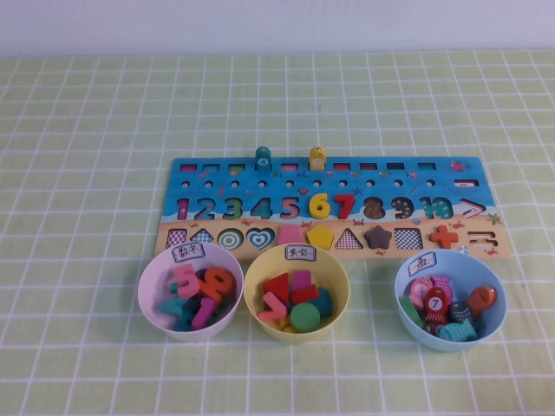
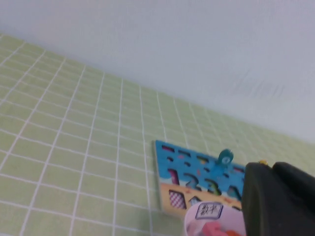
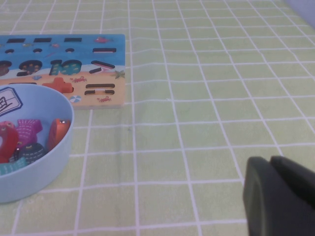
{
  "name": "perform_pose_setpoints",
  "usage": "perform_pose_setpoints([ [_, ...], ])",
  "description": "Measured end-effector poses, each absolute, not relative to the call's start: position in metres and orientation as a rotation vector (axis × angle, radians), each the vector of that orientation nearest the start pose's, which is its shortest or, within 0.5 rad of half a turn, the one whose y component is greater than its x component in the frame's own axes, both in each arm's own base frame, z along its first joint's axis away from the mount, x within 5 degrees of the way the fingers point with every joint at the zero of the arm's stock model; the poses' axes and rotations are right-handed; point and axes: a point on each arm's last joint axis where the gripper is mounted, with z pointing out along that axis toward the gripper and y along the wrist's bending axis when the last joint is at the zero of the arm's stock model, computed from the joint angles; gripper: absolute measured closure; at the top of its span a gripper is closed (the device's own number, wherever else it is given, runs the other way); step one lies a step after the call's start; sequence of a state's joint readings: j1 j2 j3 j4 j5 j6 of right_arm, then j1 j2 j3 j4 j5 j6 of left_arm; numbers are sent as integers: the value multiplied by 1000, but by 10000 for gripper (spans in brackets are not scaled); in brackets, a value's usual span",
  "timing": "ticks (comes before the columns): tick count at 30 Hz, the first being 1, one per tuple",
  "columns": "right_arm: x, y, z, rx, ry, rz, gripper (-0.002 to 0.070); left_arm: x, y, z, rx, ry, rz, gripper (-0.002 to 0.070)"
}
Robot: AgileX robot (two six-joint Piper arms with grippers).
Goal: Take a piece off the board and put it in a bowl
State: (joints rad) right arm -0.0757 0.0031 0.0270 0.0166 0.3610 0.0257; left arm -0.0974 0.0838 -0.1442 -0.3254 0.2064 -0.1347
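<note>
The teal piece (image 1: pixel 264 158) with a white circled 4 stands upright on the far edge of the board (image 1: pixel 425 192), and it shows small in the left wrist view (image 2: pixel 225 157). The light blue bowl (image 1: pixel 473 269) with its paper label (image 1: pixel 422 263) sits in front of the board's right end and holds several fish tokens. Neither arm shows in the high view. My left gripper (image 2: pixel 272 167) is shut on nothing, raised off to the left of the pink bowl (image 2: pixel 197 223). My right gripper (image 3: pixel 269 160) is shut and empty over bare cloth to the right of the blue bowl (image 3: pixel 34 182).
A yellow token (image 1: pixel 317 158) stands beside the teal piece on the board's far edge. A pink bowl (image 1: pixel 160 273) of numbers and a yellow bowl (image 1: pixel 334 264) of shapes sit in front of the board. Green checked cloth covers the table all round.
</note>
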Motion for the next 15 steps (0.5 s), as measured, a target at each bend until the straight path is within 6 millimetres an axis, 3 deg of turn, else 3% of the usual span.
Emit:
perform_pose_setpoints([
  [7,53,-4,171,106,1872,-18,694,82,-16,315,-11,1896,-264,679],
  [9,53,-4,171,106,1872,-18,694,99,-18,332,81,1983,-206,679],
  [15,53,-4,171,106,1872,-18,694,167,-26,356,328,2200,-94,679],
])
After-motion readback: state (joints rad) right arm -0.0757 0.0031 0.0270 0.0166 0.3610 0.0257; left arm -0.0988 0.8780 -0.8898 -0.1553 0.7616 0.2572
